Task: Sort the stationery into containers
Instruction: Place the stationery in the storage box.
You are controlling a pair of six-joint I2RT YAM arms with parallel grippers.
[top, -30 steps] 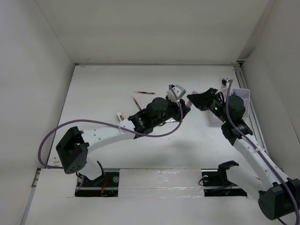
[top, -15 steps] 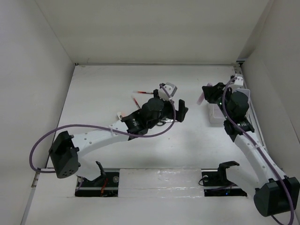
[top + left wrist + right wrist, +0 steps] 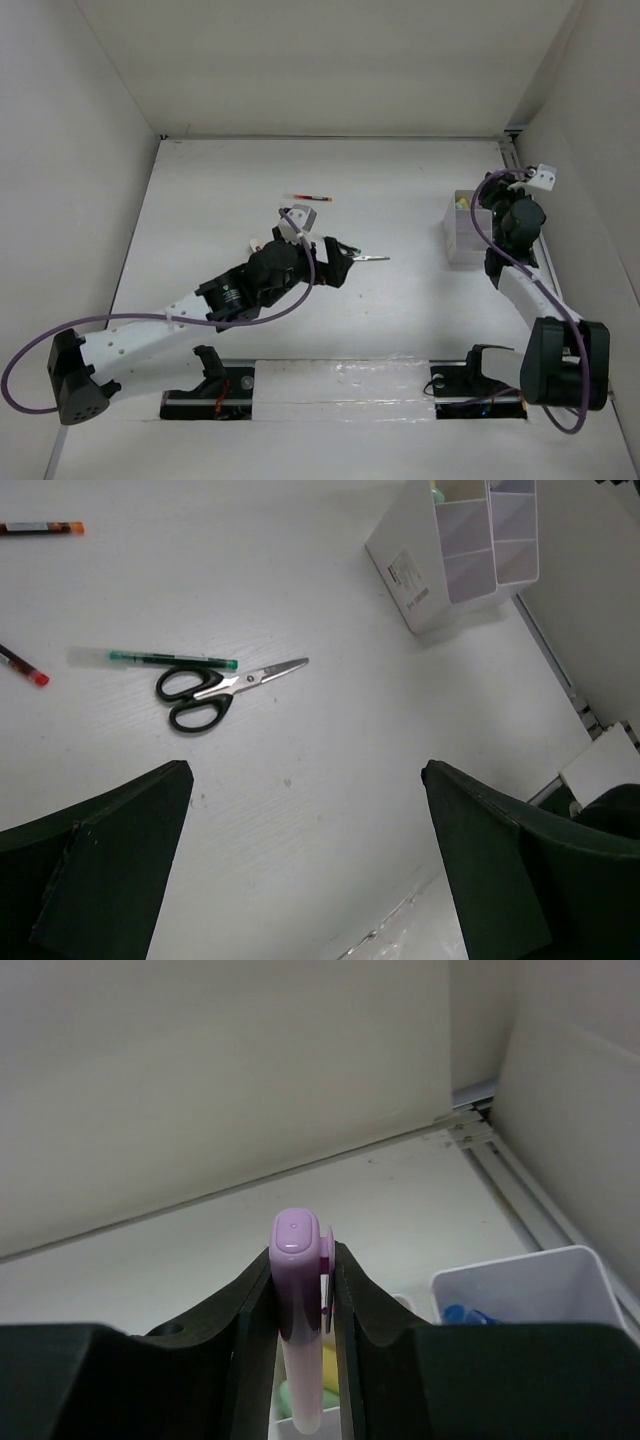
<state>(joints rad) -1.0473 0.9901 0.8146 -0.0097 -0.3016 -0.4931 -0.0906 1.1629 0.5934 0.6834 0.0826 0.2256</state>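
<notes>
My right gripper is shut on a pink marker, held upright over the white containers. Yellow and pale green markers lie in the bin under it, and a blue cap shows in the neighbouring bin. My left gripper hangs open and empty above the table. Ahead of it lie black-handled scissors, a green pen and two red pens. From above, the left gripper covers most of the scissors.
The containers stand at the right, close to the side wall and a metal rail. A small eraser lies left of the left arm. The red pen lies toward the back.
My left gripper has opened and its arm has pulled back toward the near left. The right arm has swung right and carried the pink marker over the containers.
</notes>
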